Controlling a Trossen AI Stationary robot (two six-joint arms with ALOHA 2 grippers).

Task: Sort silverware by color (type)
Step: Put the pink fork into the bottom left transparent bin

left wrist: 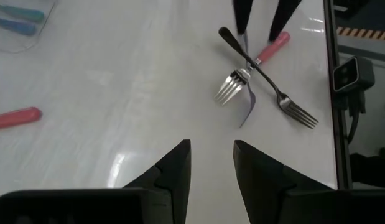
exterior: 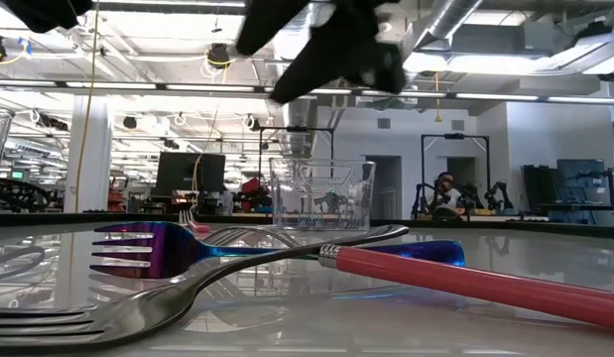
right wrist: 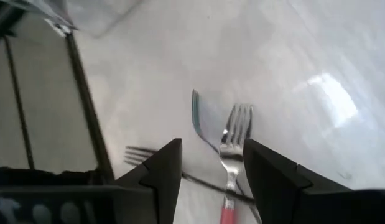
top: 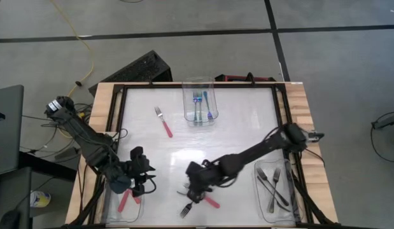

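Note:
Three forks lie crossed in a pile (top: pixel 195 198) near the table's near edge: a red-handled one (left wrist: pixel 272 46), a blue one (exterior: pixel 168 248) and a dark one (left wrist: pixel 285 102) lying over the others. My right gripper (right wrist: pixel 208 168) hangs open well above the pile, fingers either side of the red-handled fork's tines (right wrist: pixel 234 134), touching nothing. My left gripper (top: pixel 138 175) is open over the near left of the table, beside the bin of red forks (top: pixel 123 202). One more red-handled fork (top: pixel 163 122) lies flat on the far left part.
A clear bin (top: pixel 200 102) with blue-handled forks stands at the far middle. A clear bin (top: pixel 273 187) with dark forks sits at the near right corner. A black frame (top: pixel 282 108) rims the white table top. Bare table lies between the far bin and the pile.

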